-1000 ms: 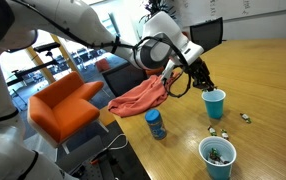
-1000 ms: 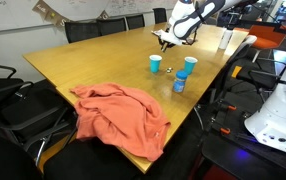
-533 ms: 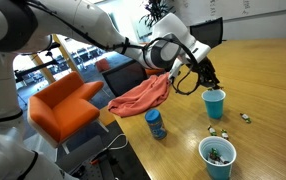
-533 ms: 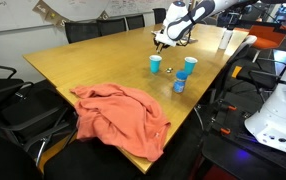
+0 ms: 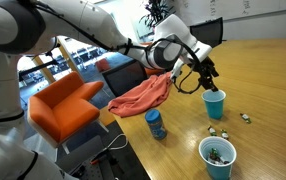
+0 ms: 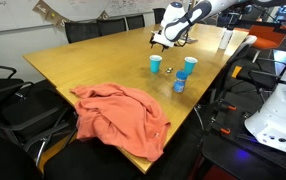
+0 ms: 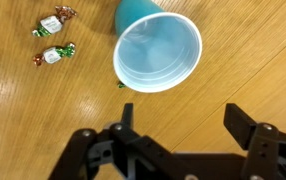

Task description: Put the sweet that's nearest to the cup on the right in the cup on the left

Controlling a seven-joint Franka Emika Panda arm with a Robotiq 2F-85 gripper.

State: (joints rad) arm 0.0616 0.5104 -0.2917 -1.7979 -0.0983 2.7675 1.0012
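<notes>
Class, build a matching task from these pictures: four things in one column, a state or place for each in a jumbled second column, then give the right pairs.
Things:
1 pincer
2 cup by the pincer
3 wrapped sweets
4 cloth

States or places:
A empty
B crumpled in a heap
C open
D lying on the table beside the cup

Pairs: 1-C, 2-A, 3-D, 4-B
</notes>
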